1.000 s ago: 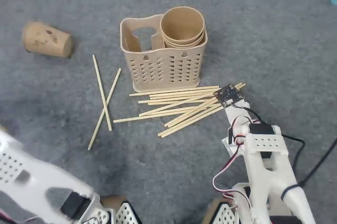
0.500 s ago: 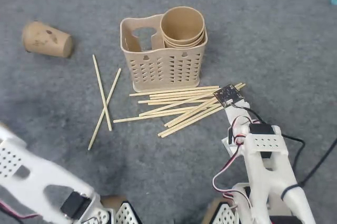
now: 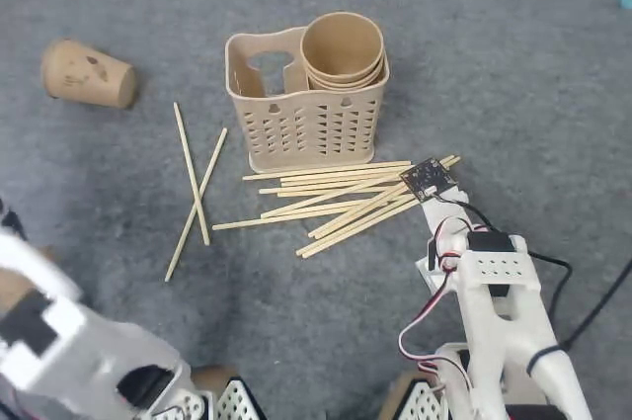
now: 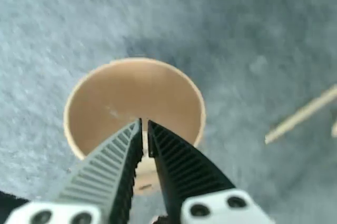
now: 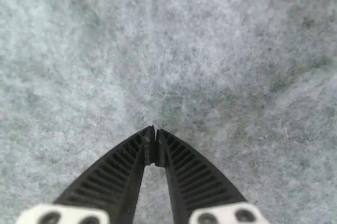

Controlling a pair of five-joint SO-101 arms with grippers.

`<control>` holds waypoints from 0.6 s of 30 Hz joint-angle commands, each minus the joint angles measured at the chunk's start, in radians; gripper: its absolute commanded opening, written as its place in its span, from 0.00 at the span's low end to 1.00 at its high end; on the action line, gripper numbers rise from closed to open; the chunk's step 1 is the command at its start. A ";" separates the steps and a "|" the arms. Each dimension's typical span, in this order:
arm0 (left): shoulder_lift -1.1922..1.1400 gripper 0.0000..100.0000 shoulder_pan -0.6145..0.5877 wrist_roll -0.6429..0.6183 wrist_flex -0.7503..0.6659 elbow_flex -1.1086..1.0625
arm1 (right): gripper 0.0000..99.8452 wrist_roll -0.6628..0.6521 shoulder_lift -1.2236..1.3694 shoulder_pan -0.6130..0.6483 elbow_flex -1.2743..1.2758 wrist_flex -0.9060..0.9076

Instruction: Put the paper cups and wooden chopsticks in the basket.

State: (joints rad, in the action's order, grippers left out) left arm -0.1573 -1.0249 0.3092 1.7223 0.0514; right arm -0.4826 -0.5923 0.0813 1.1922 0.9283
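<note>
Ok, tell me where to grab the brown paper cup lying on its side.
Probably the mouth rim of the brown paper cup, one finger inside, coming from its open end: it lies sideways, and the left gripper, shut, is over another cup.

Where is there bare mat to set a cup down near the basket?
Bare mat lies right of the basket, out to the edge. Another free patch sits between the fallen cup and the basket, beyond the two loose chopsticks. Crowded: in front of the basket, the chopstick pile with the right arm at its end.
</note>
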 commanded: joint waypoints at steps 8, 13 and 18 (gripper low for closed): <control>0.400 0.01 -0.009 0.358 0.037 -0.427 | 0.01 -0.012 -0.036 -0.004 -0.003 0.012; 0.532 0.01 -0.051 0.445 0.037 -0.522 | 0.01 -0.012 -0.036 -0.005 -0.003 0.012; 0.664 0.01 -0.164 0.448 0.012 -0.532 | 0.01 -0.012 -0.036 -0.004 -0.003 0.012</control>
State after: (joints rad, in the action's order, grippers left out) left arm 0.4074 -1.1216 0.7465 1.7223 -0.4764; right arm -0.4826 -0.5923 0.0813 1.1922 0.9283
